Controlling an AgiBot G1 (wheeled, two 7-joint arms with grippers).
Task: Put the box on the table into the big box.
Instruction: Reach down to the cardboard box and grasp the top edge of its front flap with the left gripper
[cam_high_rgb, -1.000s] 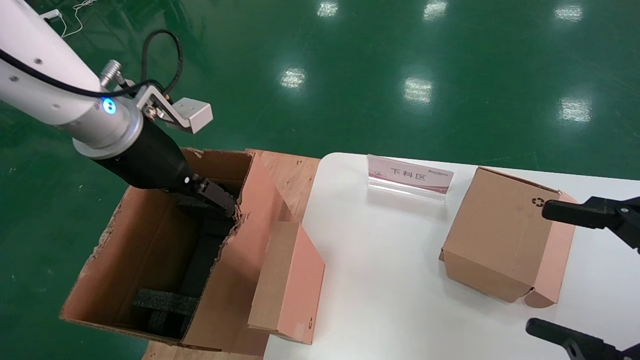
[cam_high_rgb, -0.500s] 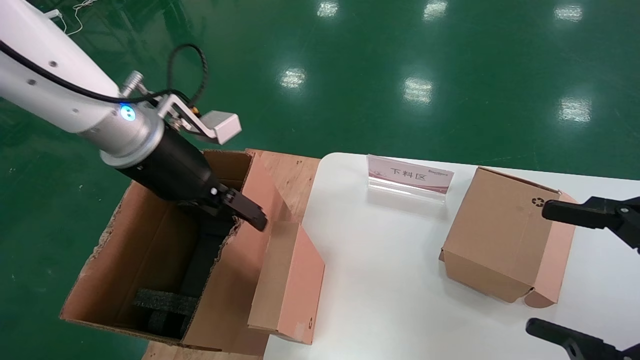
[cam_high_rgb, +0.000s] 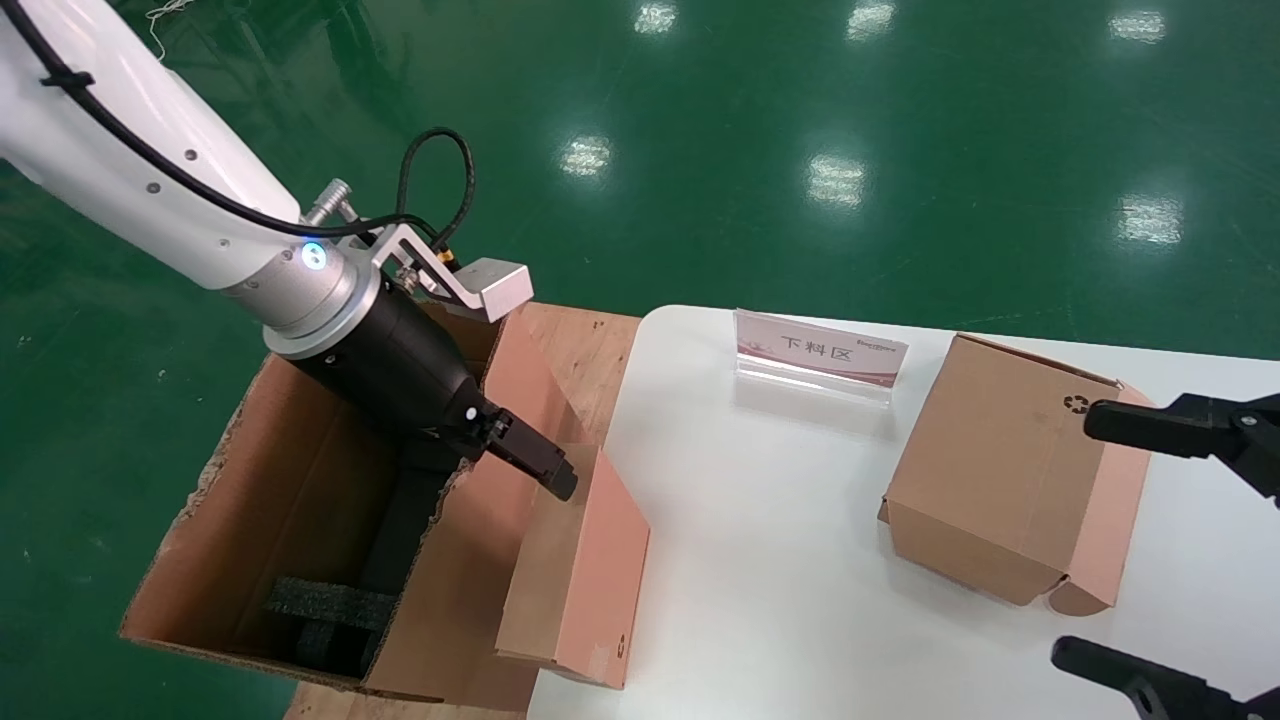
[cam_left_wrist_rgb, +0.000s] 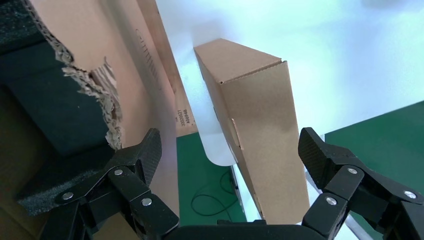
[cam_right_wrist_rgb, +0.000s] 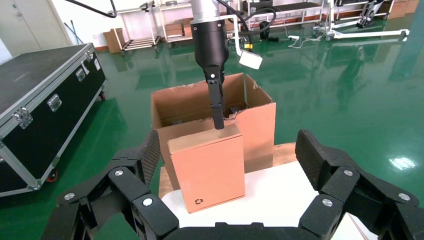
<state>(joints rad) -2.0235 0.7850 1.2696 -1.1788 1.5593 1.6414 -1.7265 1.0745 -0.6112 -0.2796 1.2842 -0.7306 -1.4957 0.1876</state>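
The left gripper (cam_high_rgb: 555, 478), jaws spread wide and empty, hovers at frame centre-left directly above the upright slim box (cam_high_rgb: 575, 570), which stands on edge at the desk (cam_high_rgb: 760, 560) rim against the big box (cam_high_rgb: 300, 520). The right gripper (cam_high_rgb: 1120, 545), open, idles far right.

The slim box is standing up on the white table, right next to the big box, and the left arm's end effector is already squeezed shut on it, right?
Not quite. The slim box stands on the white table beside the big box, but the left end effector is open, fingers spread either side of it, as the left wrist view shows.
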